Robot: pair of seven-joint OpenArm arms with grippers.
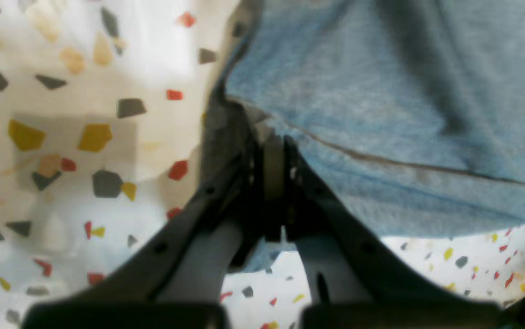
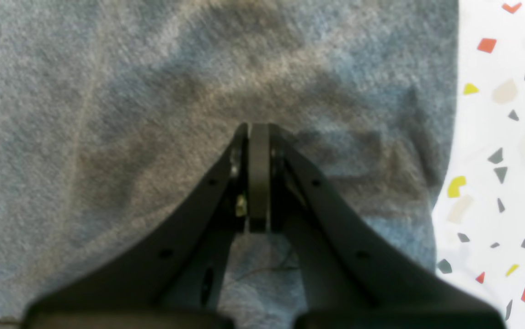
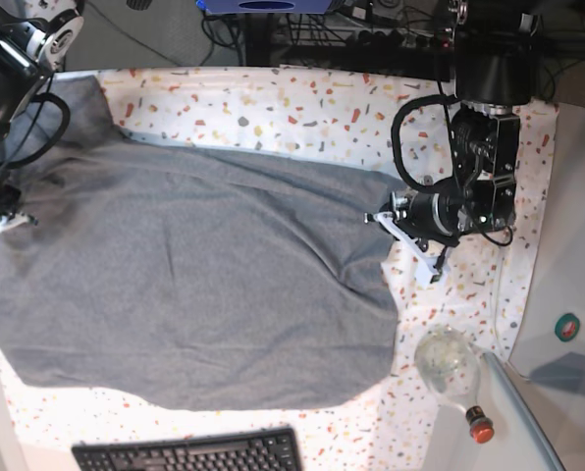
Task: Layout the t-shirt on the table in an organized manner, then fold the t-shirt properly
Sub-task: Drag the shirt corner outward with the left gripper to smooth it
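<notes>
Left pincer (image 1: pixel 274 151) closed on unlabelled grey t-shirt (image 1: pixel 381 100) edge.

Clear bottle (image 3: pixel 451 368) lying on its side — red cap, black keyboard (image 3: pixel 189 454), cables (image 3: pixel 381 29)

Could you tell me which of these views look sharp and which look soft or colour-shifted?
Base view: evenly lit and sharp across the t-shirt and table. Left wrist view: blurred, the fabric tinted blue, a pale washed-out patch on the table at upper left. Right wrist view: soft focus, the knit fuzzy, the right hand dark against it.
</notes>
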